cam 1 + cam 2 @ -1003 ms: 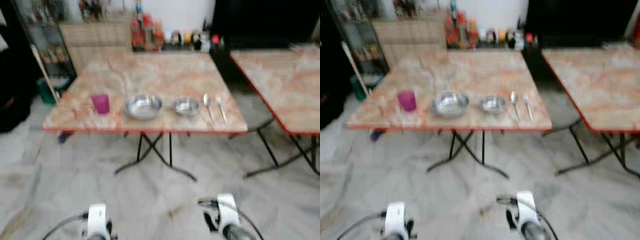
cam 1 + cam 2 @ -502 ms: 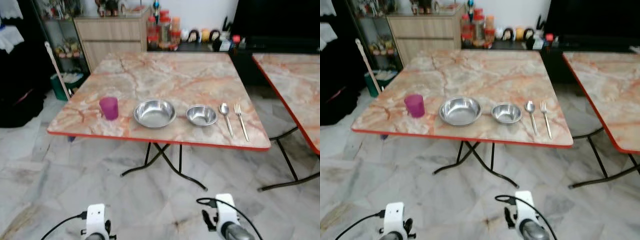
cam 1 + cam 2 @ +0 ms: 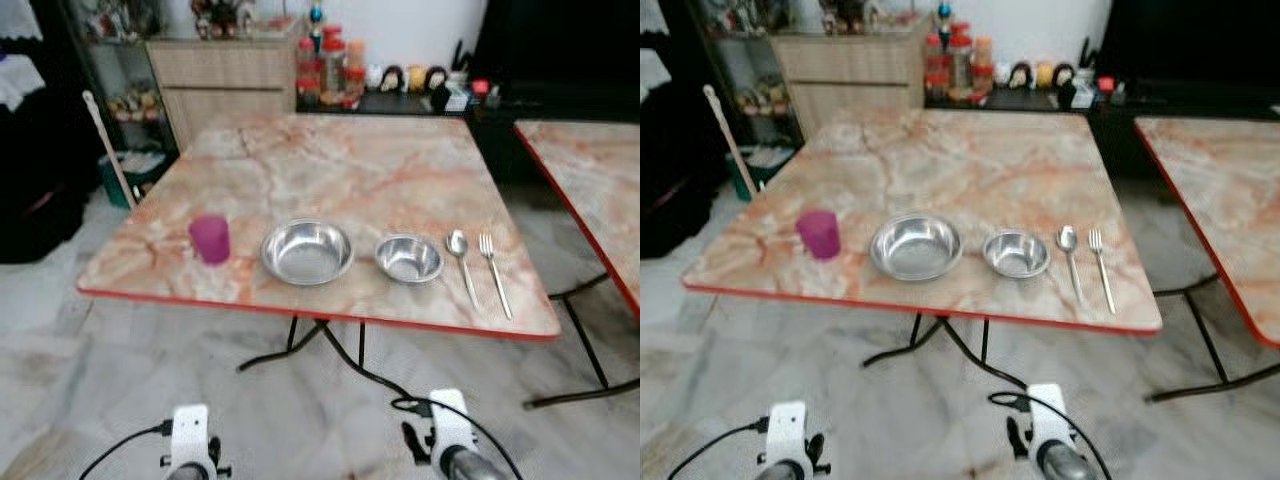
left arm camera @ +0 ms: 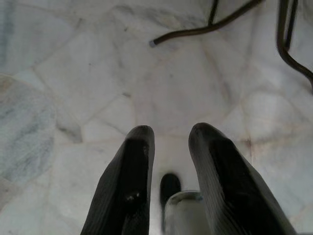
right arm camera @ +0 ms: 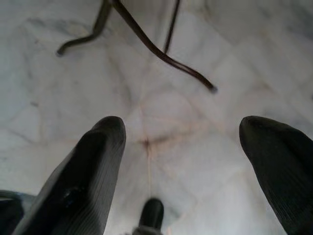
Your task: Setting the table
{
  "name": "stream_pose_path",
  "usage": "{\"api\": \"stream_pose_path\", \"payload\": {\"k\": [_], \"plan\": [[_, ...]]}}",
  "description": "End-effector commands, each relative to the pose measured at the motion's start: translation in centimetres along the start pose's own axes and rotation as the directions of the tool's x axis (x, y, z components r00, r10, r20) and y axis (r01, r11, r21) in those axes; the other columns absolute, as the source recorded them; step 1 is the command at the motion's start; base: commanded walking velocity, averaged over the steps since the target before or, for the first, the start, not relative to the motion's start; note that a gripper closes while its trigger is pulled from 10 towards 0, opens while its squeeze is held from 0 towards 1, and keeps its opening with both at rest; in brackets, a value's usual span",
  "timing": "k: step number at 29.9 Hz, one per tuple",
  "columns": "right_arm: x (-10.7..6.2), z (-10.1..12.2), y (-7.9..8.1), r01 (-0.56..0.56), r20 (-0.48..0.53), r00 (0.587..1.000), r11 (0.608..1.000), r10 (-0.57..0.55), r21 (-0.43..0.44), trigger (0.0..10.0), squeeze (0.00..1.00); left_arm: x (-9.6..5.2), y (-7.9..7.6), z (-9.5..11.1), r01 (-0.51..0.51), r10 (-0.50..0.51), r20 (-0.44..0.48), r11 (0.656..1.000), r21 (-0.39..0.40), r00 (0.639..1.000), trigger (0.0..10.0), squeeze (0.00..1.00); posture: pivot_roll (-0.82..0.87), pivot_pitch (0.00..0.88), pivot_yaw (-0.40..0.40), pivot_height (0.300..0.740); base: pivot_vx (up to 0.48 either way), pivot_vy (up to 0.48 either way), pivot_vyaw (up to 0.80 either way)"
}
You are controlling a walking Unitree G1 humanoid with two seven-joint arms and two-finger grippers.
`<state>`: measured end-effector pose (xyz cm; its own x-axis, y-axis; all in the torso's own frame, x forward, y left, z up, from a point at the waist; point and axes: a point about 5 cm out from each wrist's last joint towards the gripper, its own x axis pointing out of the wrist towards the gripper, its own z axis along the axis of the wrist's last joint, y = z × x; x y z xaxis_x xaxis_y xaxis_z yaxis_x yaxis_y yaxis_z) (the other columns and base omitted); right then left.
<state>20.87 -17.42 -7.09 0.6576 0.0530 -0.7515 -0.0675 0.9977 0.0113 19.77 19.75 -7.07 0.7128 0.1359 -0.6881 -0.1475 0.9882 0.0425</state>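
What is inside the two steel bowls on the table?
Both look empty. The larger bowl and the smaller bowl show only bare shiny metal inside. The near inner wall of each is hidden by its rim, so a small thing there cannot be excluded.

No legible text, label, brand or number on anything in view

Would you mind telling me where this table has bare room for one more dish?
The marble table is bare across its whole far half, behind the row. Small free patches lie left of the purple cup and right of the fork. The near edge is crowded: cup, large steel bowl, small steel bowl, spoon, fork.
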Motion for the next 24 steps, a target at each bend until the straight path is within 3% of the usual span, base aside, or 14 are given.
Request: {"api": "stream_pose_path", "payload": {"k": [1, 6, 17, 19, 20, 21, 22, 24], "plan": [[0.3, 0.8, 1.1, -0.024, 0.02, 1.0, 1.0, 0.024, 0.01, 10.0, 0.0, 0.0, 0.9, 0.1, -0.022, 0.022, 0.003, 1.0, 0.001, 1.0, 10.0, 0.0, 0.04, 0.0, -0.022, 0.74, 0.0, 0.0, 0.0], [0.3, 0.7, 1.1, -0.022, 0.017, 1.0, 1.0, 0.022, 0.013, 10.0, 0.0, 0.0, 0.8, 0.1, -0.019, 0.019, 0.002, 1.0, 0.02, 1.0, 10.0, 0.0, 0.04, 0.0, -0.022, 0.74, 0.0, 0.0, 0.0], [0.2, 0.4, 1.2, -0.02, 0.009, 1.0, 1.0, 0.02, 0.013, 10.0, 0.0, -0.1, 1.9, 1.8, -0.081, 0.078, 0.137, 0.997, 0.012, 0.987, 10.0, 0.0, 0.05, 0.0, -0.017, 0.74, 0.0, 0.0, 0.0], [0.2, 0.2, 1.1, -0.019, 0.003, 1.0, 1.0, 0.019, 0.01, 10.0, 0.0, -0.6, 3.1, 3.6, -0.124, 0.128, 0.285, 0.992, -0.031, 0.95, 10.0, 0.0, 0.07, 0.0, -0.02, 0.74, 0.0, 0.0, 0.0], [0.2, 0.2, 1.1, -0.019, 0.001, 1.0, 1.0, 0.019, 0.008, 10.0, 0.0, -1.2, 3.9, 4.6, -0.153, 0.16, 0.376, 0.987, -0.046, 0.913, 10.0, 0.0, 0.08, 0.0, -0.019, 0.74, 0.0, 0.0, 0.0], [0.2, 0.2, 1.1, -0.019, 0.001, 1.0, 1.0, 0.019, 0.008, 10.0, 0.0, -1.2, 3.9, 4.6, -0.153, 0.16, 0.376, 0.987, -0.046, 0.913, 10.0, 0.0, 0.08, 0.0, -0.019, 0.74, 0.0, 0.0, 0.0], [0.2, 0.1, 1.1, -0.02, -0.001, 1.0, 1.0, 0.02, 0.005, 10.0, 0.0, -2.1, 4.7, 5.6, -0.194, 0.204, 0.454, 0.979, -0.068, 0.867, 10.0, 0.0, 0.09, 0.0, -0.022, 0.74, 0.0, 0.0, 0.0], [0.2, 0.1, 1.2, -0.021, -0.003, 1.0, 1.0, 0.021, 0.003, 10.0, 0.0, -3.2, 5.3, 6.5, -0.233, 0.243, 0.521, 0.969, -0.087, 0.818, 10.0, 0.0, 0.09, 0.0, -0.022, 0.74, 0.0, 0.0, 0.0]]}}
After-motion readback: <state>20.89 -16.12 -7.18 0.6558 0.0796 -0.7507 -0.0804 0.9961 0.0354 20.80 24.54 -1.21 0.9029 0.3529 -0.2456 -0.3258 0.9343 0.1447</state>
